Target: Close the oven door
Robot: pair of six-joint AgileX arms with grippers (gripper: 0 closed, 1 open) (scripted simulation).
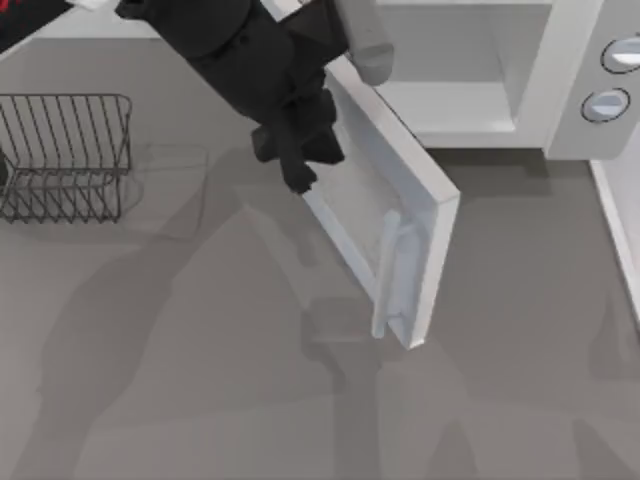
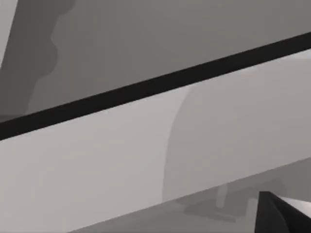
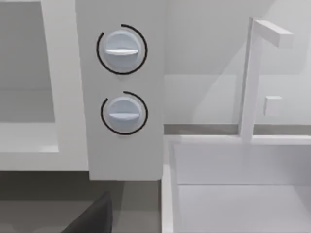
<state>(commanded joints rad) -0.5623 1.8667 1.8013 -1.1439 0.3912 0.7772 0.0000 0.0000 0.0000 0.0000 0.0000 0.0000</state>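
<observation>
The white oven [image 1: 560, 90] stands at the back right, its pale cavity [image 1: 450, 60] exposed and two round knobs [image 1: 607, 103] on its front panel. The oven door [image 1: 425, 240] stands swung out toward the table's middle, roughly half open, with its speckled window [image 1: 355, 195] and pale bar handle [image 1: 388, 275] facing left and front. My left gripper [image 1: 298, 170] is against the window side of the door, near the hinge end. The left wrist view is close on a pale panel [image 2: 97, 160]. The right wrist view faces the knobs [image 3: 121, 48] from in front.
A dark wire rack [image 1: 65, 155] sits at the left edge of the table. A white counter [image 1: 622, 230] runs along the right edge. Beside the oven, the right wrist view shows a white basin [image 3: 233, 194] with a tall spout [image 3: 248, 77]. Grey tabletop lies in front of the door.
</observation>
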